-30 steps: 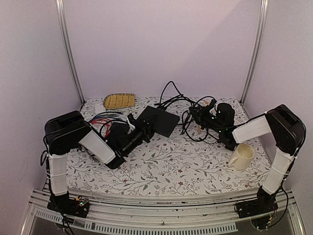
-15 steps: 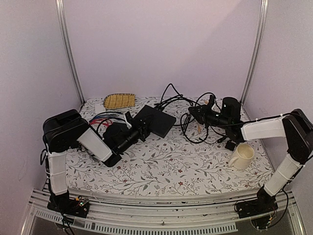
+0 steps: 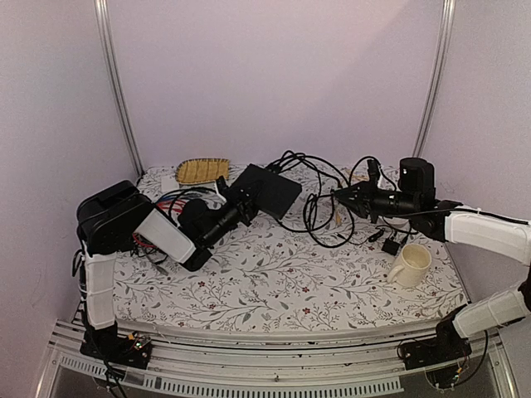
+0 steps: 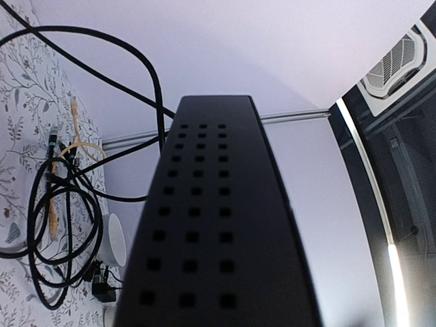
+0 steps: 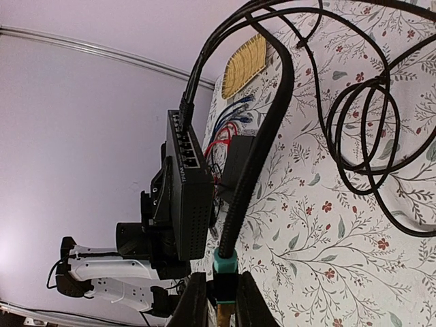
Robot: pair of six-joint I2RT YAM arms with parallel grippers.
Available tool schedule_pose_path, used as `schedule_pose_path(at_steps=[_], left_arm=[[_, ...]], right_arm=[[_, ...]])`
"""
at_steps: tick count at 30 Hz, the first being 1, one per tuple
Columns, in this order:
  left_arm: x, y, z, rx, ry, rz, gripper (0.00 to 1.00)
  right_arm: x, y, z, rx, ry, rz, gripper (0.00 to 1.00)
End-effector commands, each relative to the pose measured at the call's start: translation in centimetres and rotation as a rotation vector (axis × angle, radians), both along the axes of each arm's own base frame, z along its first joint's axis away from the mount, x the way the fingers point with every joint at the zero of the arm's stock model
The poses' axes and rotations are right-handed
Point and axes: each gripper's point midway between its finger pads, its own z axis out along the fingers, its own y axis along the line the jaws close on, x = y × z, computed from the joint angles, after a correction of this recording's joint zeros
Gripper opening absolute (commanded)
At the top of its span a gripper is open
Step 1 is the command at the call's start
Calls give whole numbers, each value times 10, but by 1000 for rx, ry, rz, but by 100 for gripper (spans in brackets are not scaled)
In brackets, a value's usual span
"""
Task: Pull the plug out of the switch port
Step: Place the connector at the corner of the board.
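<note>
From above, the right gripper (image 3: 342,194) has swung out to the right and risen, now well apart from the switch (image 3: 267,189); the left gripper (image 3: 235,209) has tipped the switch up off the flowered cloth (image 3: 282,282), near the back wall. Left wrist: the switch's vented face fills the middle of the frame; the jaws are unseen here, yet it is plainly clamped and held aloft. Right wrist: the fingers are pinched tight on the teal-collared plug (image 5: 225,264), clear of the port row; it looks freed, though other leads (image 5: 194,75) still enter the switch.

Even soft light w/ pinkish cast; switch (image 4: 218,238) close-up blurred (wrist views bend at edges).
</note>
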Motion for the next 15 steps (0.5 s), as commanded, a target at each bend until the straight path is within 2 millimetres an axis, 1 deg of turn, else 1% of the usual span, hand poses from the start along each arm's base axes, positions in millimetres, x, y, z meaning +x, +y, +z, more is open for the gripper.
schedule_pose_path(at_steps=[1,5,7,8,13,15], left_arm=[[-11,24,67,-187,-210,6,0],[-9,33,63,-168,-194,28,0],[-4,40,62,-152,-189,46,0],[-2,41,61,-142,-188,51,0],[12,52,61,-111,-179,81,0],[16,53,58,-97,-164,90,0]], right_arm=[[-5,-24,-1,-55,10,-47,2],[0,-37,25,-74,-33,-87,2],[1,-45,34,-106,-51,-112,2],[0,-50,35,-126,-45,-120,2],[-9,-69,64,-160,-103,-167,2],[-14,-76,72,-178,-117,-181,2]])
